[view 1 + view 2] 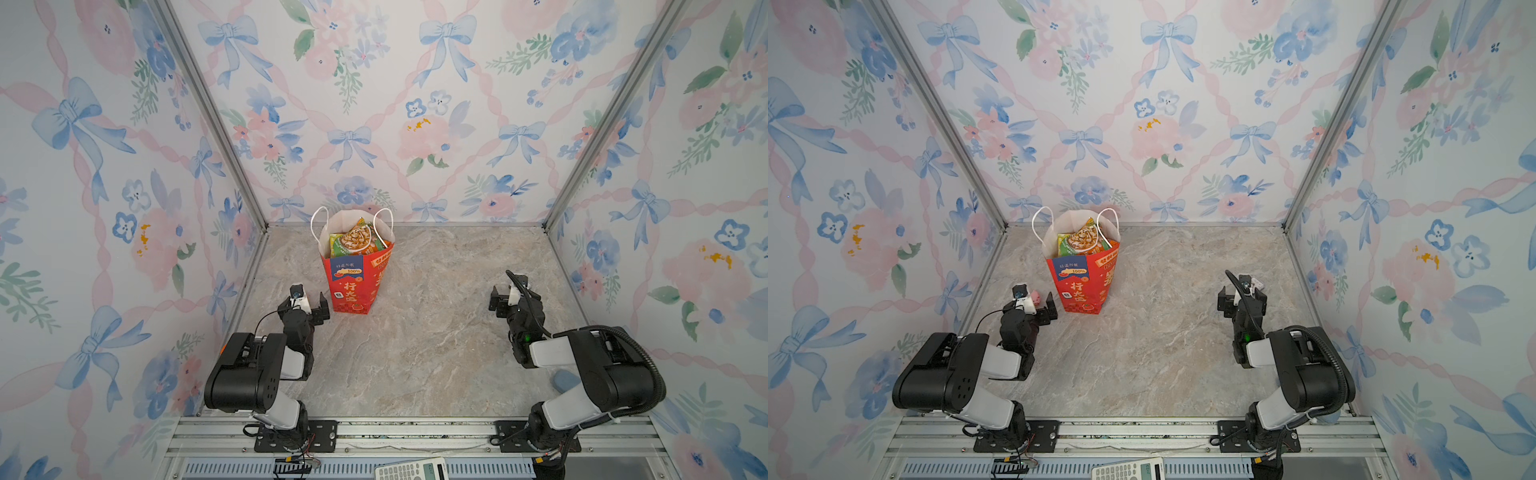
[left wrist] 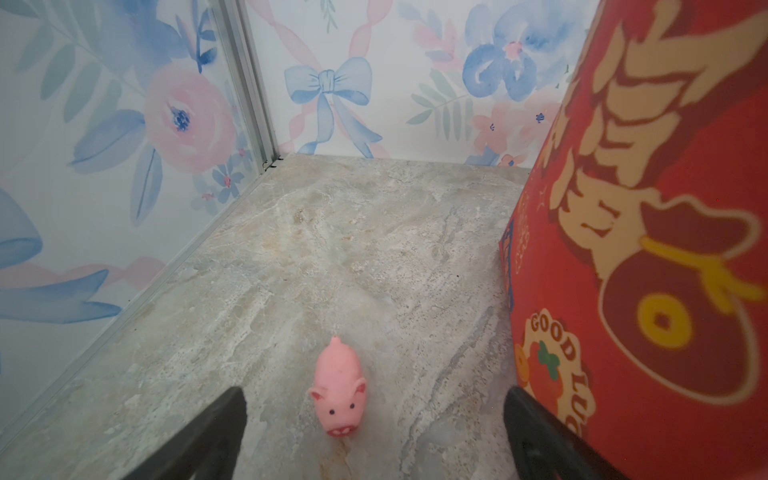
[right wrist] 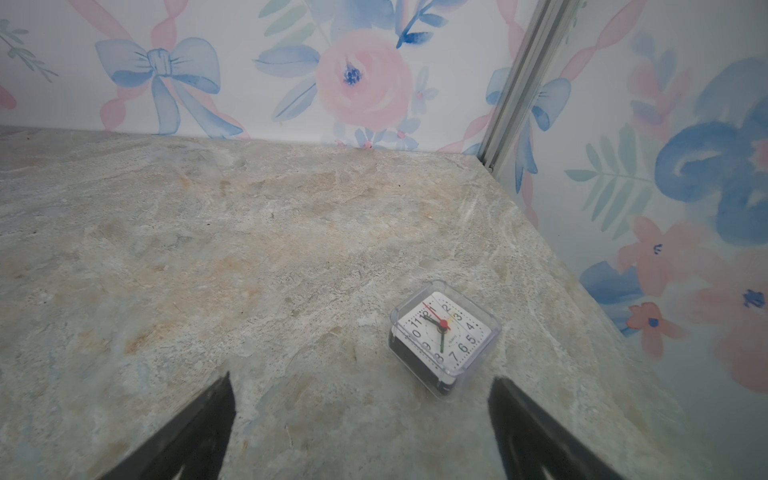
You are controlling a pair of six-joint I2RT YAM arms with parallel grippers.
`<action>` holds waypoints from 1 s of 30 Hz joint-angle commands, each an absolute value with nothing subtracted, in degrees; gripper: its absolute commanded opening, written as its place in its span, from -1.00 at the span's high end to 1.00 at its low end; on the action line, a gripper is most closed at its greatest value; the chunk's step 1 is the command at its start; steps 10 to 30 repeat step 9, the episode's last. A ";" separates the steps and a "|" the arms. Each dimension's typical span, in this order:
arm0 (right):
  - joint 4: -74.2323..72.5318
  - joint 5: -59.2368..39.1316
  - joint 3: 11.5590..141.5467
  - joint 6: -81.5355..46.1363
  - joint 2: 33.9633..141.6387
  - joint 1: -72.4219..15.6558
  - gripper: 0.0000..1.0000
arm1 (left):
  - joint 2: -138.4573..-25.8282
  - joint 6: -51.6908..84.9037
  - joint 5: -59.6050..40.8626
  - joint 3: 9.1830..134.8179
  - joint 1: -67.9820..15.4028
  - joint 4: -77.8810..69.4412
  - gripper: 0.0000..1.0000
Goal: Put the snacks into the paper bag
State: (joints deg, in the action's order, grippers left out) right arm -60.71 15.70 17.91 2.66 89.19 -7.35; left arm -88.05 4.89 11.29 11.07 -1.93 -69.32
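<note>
The red paper bag (image 1: 353,282) (image 1: 1079,286) stands upright at the back left of the stone-patterned floor, with its white cord handles up. Snacks (image 1: 358,241) (image 1: 1084,242) fill its mouth, a green-orange packet on top; those beneath are hidden. No packet lies on the floor in view. My left gripper (image 1: 304,308) (image 1: 1030,308) (image 2: 374,392) hovers open and empty just left of the bag's base, and the bag (image 2: 644,249) rises close beside one finger. My right gripper (image 1: 513,301) (image 1: 1242,303) (image 3: 362,378) hangs open and empty at the right side, far from the bag.
A tiny pink pig toy (image 2: 338,390) (image 1: 1036,296) lies on the floor between the left fingers. A small clear-cased clock (image 3: 444,336) (image 1: 1257,284) rests ahead of the right gripper by the right wall. A blue pad (image 1: 565,380) peeks behind the right arm. A calculator (image 1: 411,469) lies on the front rail.
</note>
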 commanded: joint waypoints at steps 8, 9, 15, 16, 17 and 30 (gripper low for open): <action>-66.48 9.58 15.45 5.34 89.75 -7.64 -0.93 | -88.68 3.57 14.52 13.49 -3.06 -67.71 -0.96; -65.30 10.18 16.09 5.14 89.67 -7.51 -0.93 | -88.68 3.52 14.68 13.49 -3.19 -67.72 -0.96; -65.30 10.18 16.09 5.14 89.67 -7.51 -0.93 | -88.68 3.52 14.68 13.49 -3.19 -67.72 -0.96; -65.30 10.18 16.09 5.14 89.67 -7.51 -0.93 | -88.68 3.52 14.68 13.49 -3.19 -67.72 -0.96; -65.30 10.18 16.09 5.14 89.67 -7.51 -0.93 | -88.68 3.52 14.68 13.49 -3.19 -67.72 -0.96; -65.30 10.18 16.09 5.14 89.67 -7.51 -0.93 | -88.68 3.52 14.68 13.49 -3.19 -67.72 -0.96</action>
